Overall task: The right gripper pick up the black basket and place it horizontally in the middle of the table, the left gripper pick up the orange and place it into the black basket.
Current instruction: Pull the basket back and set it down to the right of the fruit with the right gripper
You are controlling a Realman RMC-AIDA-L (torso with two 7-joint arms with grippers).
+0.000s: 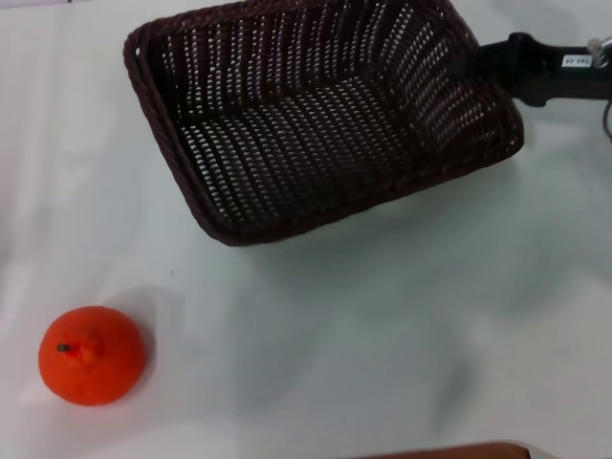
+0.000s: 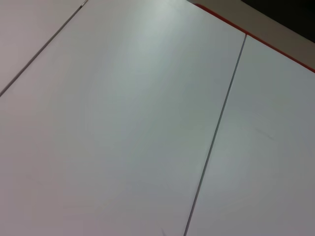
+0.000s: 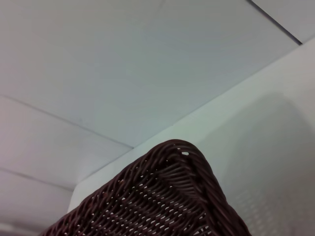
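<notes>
The black basket (image 1: 316, 124) is at the back middle of the table (image 1: 382, 325), tilted, with its right side raised and a shadow under it. My right gripper (image 1: 470, 63) reaches in from the right and grips the basket's right rim; its white label shows on the arm. A corner of the basket (image 3: 167, 196) fills the lower part of the right wrist view. The orange (image 1: 92, 356) sits alone at the table's front left, knob up, far from the basket. My left gripper is out of view; the left wrist view shows only pale surface.
A brown-red strip (image 1: 449, 451) shows at the table's front edge. The left wrist view shows pale panels with dark seams (image 2: 216, 123) and a red border (image 2: 256, 34). Bare tabletop lies between the orange and the basket.
</notes>
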